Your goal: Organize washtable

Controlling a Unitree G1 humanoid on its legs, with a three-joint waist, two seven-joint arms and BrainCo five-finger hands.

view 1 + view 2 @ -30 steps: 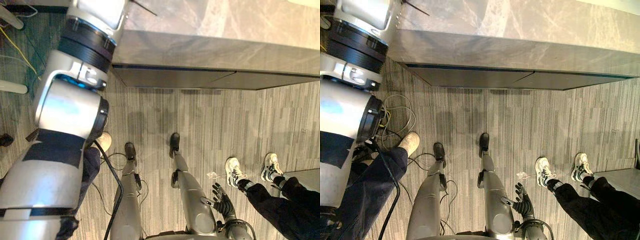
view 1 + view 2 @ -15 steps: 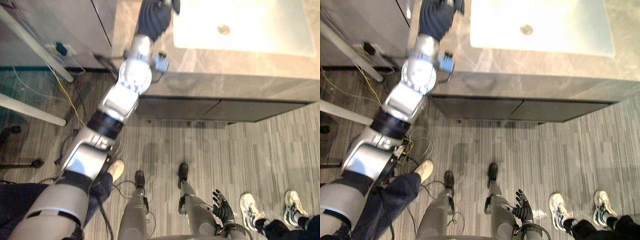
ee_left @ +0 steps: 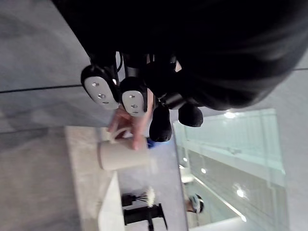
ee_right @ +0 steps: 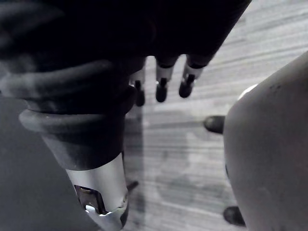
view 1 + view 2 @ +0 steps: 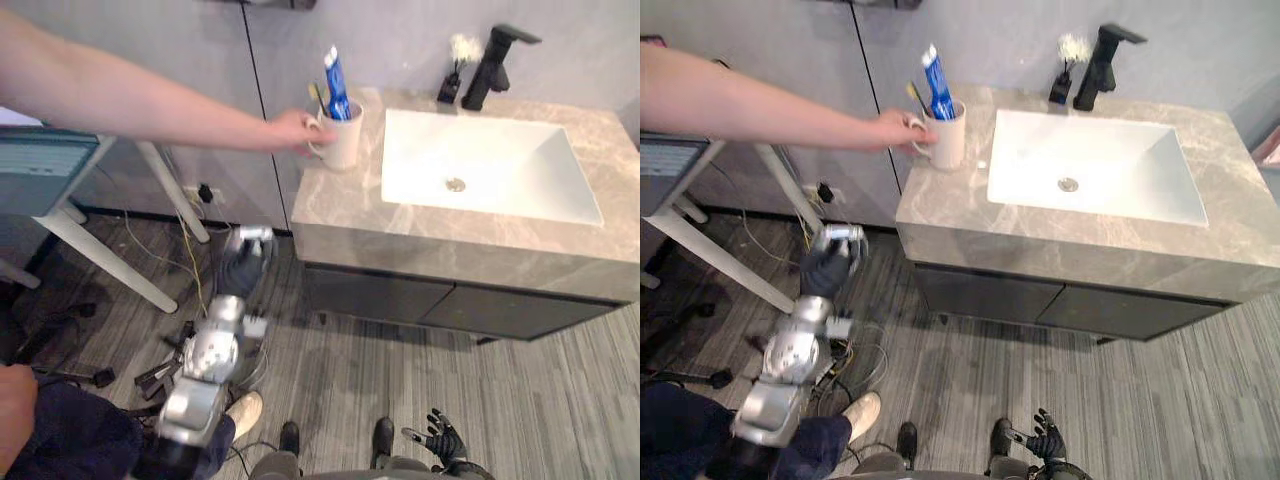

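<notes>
A white cup [image 5: 342, 142] stands at the back left corner of the grey marble washtable [image 5: 400, 235]. It holds a blue toothpaste tube [image 5: 334, 85] and a toothbrush [image 5: 316, 97]. A person's hand [image 5: 290, 130] reaches in from the left and grips the cup's handle. My left hand [image 5: 245, 268] is at about the counter's height, left of the cabinet, fingers curled on nothing; its wrist view looks up at the cup [image 3: 122, 155]. My right hand [image 5: 442, 440] is beside my leg, its fingers [image 4: 161, 84] straight.
A white basin [image 5: 520, 185] is set in the counter, with a black faucet [image 5: 495, 60] and a small black holder with a white tuft [image 5: 452, 75] behind it. Dark cabinet doors [image 5: 450, 305] sit under the counter. White table legs [image 5: 100, 255] and loose cables [image 5: 150, 370] are on the left.
The camera has swung up from the floor to the washtable. My left arm has moved from the counter's left end to beside the cabinet. A person's arm now reaches the cup.
</notes>
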